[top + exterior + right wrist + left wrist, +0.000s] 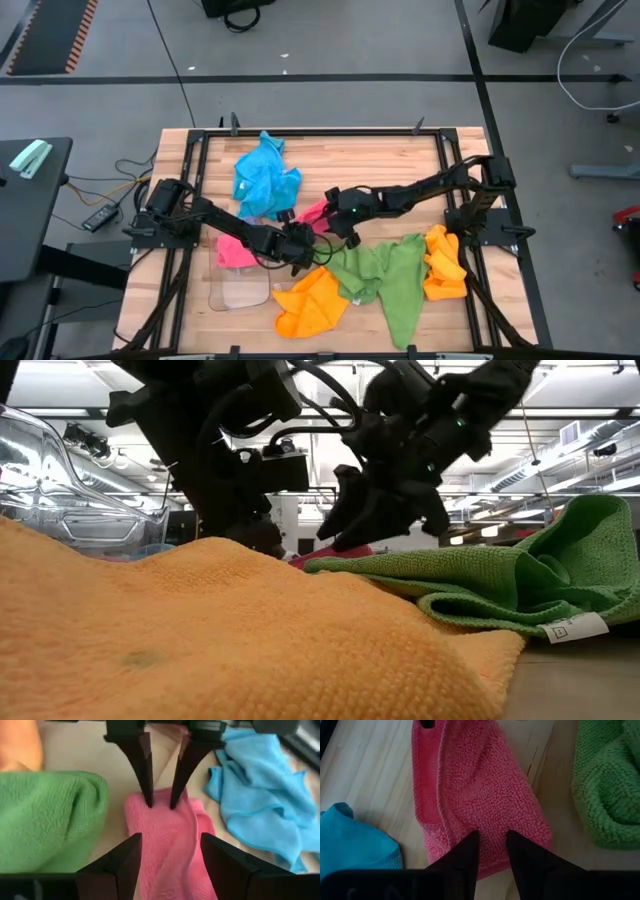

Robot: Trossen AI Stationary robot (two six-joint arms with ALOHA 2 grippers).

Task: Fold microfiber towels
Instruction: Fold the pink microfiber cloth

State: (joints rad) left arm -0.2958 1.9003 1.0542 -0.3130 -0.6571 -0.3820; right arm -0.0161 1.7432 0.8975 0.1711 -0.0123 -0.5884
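A pink towel (475,785) lies as a folded strip on the wooden table at its middle, between my two grippers; it also shows in the high view (315,211). My left gripper (492,836) comes from the table's left and is part open over the strip's near-left end. My right gripper (172,851) comes from the right and is open, its fingers standing on either side of the strip's other end; I cannot tell whether they touch it. A second pink towel (234,251), a sky-blue one (264,178), green ones (385,275) and orange ones (310,302) lie crumpled around. My left gripper's two fingertips stand apart at the end of the pink strip (160,799). The fingers slant down onto it from the table's left. The towel lies flat on the table, slack.
A clear plastic tray (240,290) stands at the near left with the second pink towel in it. Another orange towel (445,265) lies at the right. The green towel (610,780) lies close to the pink strip. Bare wood (370,165) shows at the far middle.
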